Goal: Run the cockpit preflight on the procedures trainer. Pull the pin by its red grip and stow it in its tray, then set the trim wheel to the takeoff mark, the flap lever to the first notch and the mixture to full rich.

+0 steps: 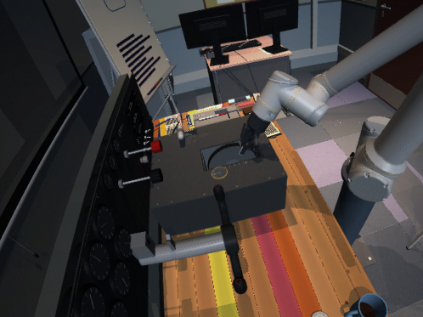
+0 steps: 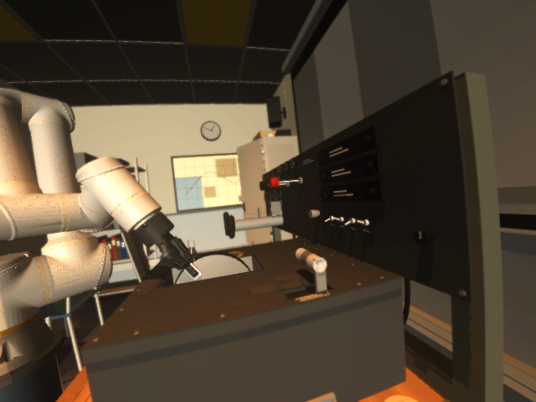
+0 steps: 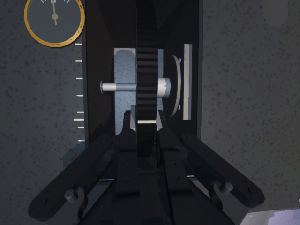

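Observation:
The dark pedestal box in front of the instrument panel carries the task's controls. The black ribbed trim wheel (image 3: 146,80) sits in a slot (image 1: 231,156) in the pedestal top, on a silver axle. A white mark on its rim (image 3: 146,121) lies level with the long tick of the scale at the slot's left. A gold-rimmed dial (image 3: 54,20) sits beside the slot. The flap lever (image 2: 312,264) with a pale grip stands in its own slot. The red mixture knob (image 1: 156,146) sticks out from the panel, a black knob (image 1: 156,175) below it. My gripper (image 3: 146,135) is at the slot's near end, closed on the wheel's rim.
The tilted instrument panel (image 2: 381,181) rises right behind the pedestal. A yoke shaft (image 1: 191,246) with a black handle (image 1: 227,238) reaches out over the striped bench. A blue mug (image 1: 370,306) stands at the bench corner. Monitors (image 1: 238,25) stand on a desk beyond.

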Robot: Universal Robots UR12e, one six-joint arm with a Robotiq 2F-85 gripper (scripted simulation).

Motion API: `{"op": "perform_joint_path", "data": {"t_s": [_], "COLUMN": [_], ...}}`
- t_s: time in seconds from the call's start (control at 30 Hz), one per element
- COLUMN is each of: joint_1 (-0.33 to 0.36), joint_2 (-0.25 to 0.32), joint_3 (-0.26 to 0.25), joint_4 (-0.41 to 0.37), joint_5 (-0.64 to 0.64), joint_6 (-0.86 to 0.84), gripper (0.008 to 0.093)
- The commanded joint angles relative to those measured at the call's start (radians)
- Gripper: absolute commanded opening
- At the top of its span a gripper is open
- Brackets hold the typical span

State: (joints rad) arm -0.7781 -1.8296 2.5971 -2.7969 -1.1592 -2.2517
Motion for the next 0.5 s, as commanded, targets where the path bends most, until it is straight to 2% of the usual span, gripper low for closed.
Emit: {"op": "perform_joint_path", "data": {"t_s": [0.0,0.47], "joint_1": [0.000,0.000], "joint_2": [0.000,0.000], "joint_3": [-0.001,-0.001], "joint_4": [-0.001,-0.001], "joint_5": [0.000,0.000], "joint_6": [0.000,0.000], "gripper": [0.0221,0.0244]}}
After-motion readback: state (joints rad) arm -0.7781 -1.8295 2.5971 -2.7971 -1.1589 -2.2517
